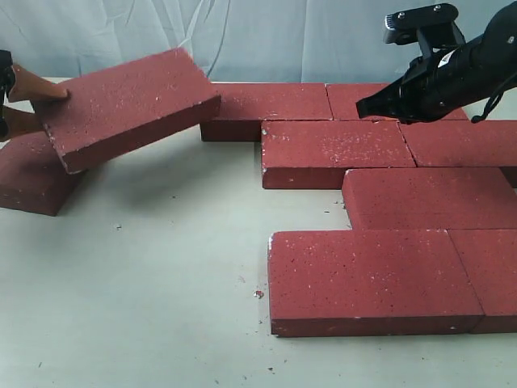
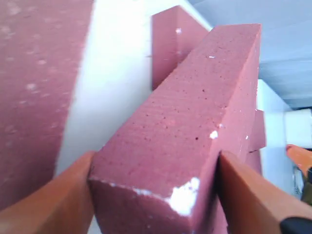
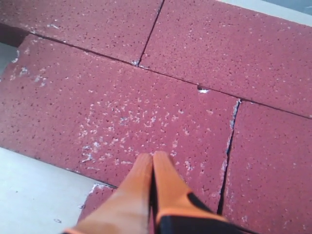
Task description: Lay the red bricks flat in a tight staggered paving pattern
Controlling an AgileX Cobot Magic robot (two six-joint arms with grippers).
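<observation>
Left gripper (image 2: 153,195) jaws pinch one tilted brick (image 1: 129,105) above a second brick (image 1: 28,182) toward the worktop's (image 1: 161,283) left edge; seven bricks (image 1: 335,153) lie paved rightward, open worktop between. Right gripper (image 3: 152,168) jaws pressed together.

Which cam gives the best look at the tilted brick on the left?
Exterior view: the whole tilted brick shows, its left end over a loose brick. Left wrist view shows just its narrow end and one side, clamped by the left pincer. Right wrist view misses it, showing only laid bricks.

The red bricks (image 1: 371,279) look rough, matt and white-flecked, with chipped edges. The table (image 1: 161,307) is smooth, matt, pale. At the upper frame, the backdrop (image 1: 266,32) is possibly wrinkled cloth.
</observation>
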